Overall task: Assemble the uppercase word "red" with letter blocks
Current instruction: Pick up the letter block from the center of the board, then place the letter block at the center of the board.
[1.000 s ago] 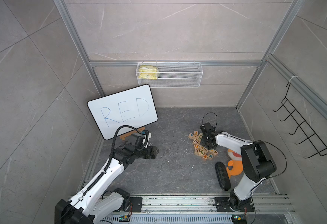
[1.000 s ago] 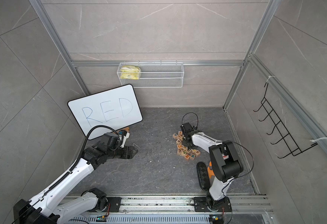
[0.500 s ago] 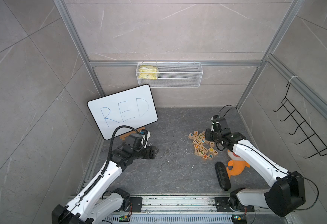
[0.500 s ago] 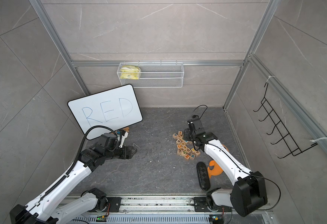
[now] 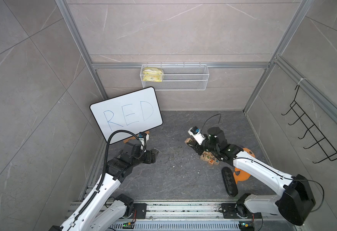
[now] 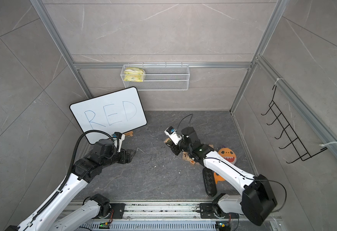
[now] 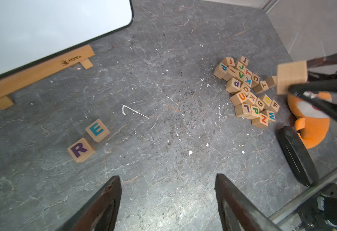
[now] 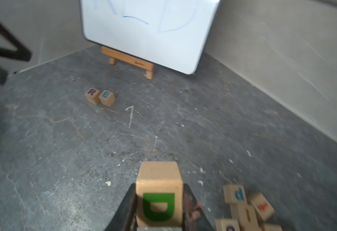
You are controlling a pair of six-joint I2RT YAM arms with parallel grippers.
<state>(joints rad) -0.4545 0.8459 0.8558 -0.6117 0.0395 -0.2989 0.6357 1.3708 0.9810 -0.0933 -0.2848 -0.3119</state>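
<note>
Grey floor (image 7: pixel 163 60): R block (image 7: pixel 81 150), E block (image 7: pixel 97 130) down | my right gripper (image 8: pixel 159 188) now clear of pile (image 7: pixel 247 90), gripping D block (image 8: pixel 158 173) — last letter | left gripper (image 7: pixel 166 179) parted, empty

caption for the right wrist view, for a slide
Right hand grips a light-wood cube with a green D; purple R cube and blue E cube sit before a white board.

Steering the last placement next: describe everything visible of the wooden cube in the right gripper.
The light-wood cube with a green D is pinched on opposite sides by the right gripper, shut on it. The D faces the wrist, turned sideways; other visible faces look plain. It seems lifted off the grey floor near the letter-block pile.
</note>
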